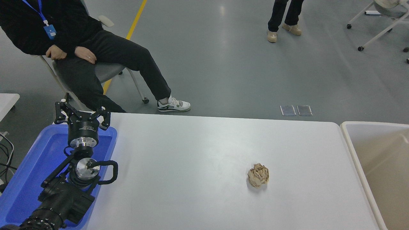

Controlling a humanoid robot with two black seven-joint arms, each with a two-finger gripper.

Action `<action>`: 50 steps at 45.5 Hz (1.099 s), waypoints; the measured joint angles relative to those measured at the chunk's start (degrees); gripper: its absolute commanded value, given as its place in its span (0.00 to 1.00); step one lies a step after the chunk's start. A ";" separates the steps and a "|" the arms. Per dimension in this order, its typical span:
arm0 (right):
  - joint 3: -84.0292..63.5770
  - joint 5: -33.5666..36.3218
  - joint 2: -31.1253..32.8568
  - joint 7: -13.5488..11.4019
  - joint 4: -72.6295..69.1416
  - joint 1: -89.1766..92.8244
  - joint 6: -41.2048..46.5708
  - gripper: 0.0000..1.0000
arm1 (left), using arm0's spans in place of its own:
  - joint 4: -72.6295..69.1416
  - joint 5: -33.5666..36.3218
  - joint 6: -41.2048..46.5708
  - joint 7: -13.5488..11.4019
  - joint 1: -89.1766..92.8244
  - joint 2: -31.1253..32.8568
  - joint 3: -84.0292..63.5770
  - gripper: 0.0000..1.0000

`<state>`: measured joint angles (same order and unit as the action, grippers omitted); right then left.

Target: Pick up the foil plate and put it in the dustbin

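The foil plate is out of view; no silver tray shows on the table or in the visible part of the bin. The dustbin (pixel 351 150), beige with a pale rounded rim and tan inside, stands at the table's right edge. My left gripper (pixel 81 110) is parked at the lower left over the blue tray, open, with nothing between its fingers. No part of the right arm appears.
A small crumpled tan paper ball (pixel 258 175) lies on the white table (pixel 198 153), right of centre. A blue plastic tray (pixel 28 179) sits at the left edge under the left arm. A person sits on a chair (pixel 105 68) beyond the table's far left; another stands farther back.
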<state>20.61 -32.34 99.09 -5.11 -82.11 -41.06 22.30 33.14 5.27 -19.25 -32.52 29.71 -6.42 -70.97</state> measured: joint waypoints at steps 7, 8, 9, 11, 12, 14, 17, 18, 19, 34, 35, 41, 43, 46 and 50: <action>5.16 0.00 -0.61 -3.56 -0.14 1.98 0.77 1.00 | 0.00 0.00 0.00 0.00 0.00 0.00 0.00 0.99; 5.99 0.00 -0.77 -4.25 -0.16 2.21 0.86 1.00 | 0.00 0.00 0.00 0.00 0.00 0.00 0.00 0.99; 6.52 0.00 -0.88 -4.66 -0.19 2.35 0.92 1.00 | 0.00 0.00 0.00 0.00 0.00 0.00 0.00 0.99; 7.70 0.00 -1.10 -5.60 -0.32 2.64 1.04 1.00 | 0.00 0.00 0.00 0.00 0.00 0.00 0.01 0.99; 8.08 0.00 -1.20 -5.96 -0.39 2.74 1.08 1.00 | 0.00 0.00 0.00 0.00 0.00 0.00 0.02 0.99; 8.81 0.00 -1.44 -6.59 -0.54 2.93 1.13 1.00 | 0.00 0.00 0.00 0.00 0.00 0.00 0.02 0.99; 9.70 0.00 -2.15 -7.37 -0.70 3.15 1.22 1.00 | 0.00 0.00 0.00 0.00 0.00 0.00 0.03 0.99; 9.93 0.00 -2.52 -7.64 -0.72 3.24 1.24 1.00 | 0.00 0.00 0.00 0.00 0.00 0.00 0.03 0.99; 10.04 0.00 -2.76 -7.80 -0.72 3.29 1.25 1.00 | 0.00 0.00 0.00 0.00 0.00 0.00 0.03 0.99; 10.81 0.35 -6.72 -9.18 0.69 1.31 0.95 1.00 | 0.00 0.00 0.00 0.00 0.00 0.00 0.03 0.99; 10.86 0.40 -7.02 -9.21 0.72 0.79 0.93 1.00 | 0.00 0.00 0.00 0.00 0.00 0.00 0.03 0.99; 10.89 0.49 -9.19 -10.62 0.77 -2.12 1.08 1.00 | 0.00 0.00 0.00 0.00 0.00 0.00 0.02 0.99; 10.81 0.34 -10.24 -11.11 0.80 -2.77 1.14 1.00 | 0.00 0.00 0.00 0.00 0.00 0.00 0.03 0.99; 10.54 -0.17 -12.26 -11.61 1.13 -3.55 1.22 1.00 | 0.00 0.00 0.00 0.00 0.00 0.00 0.03 0.99; 9.79 -1.27 -14.89 -12.29 2.31 -4.32 1.22 1.00 | 0.00 0.00 0.00 0.00 0.00 0.00 0.03 0.99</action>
<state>30.40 -33.61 84.20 -17.39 -79.80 -45.38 23.52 33.14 5.27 -19.25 -32.52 29.71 -6.42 -70.95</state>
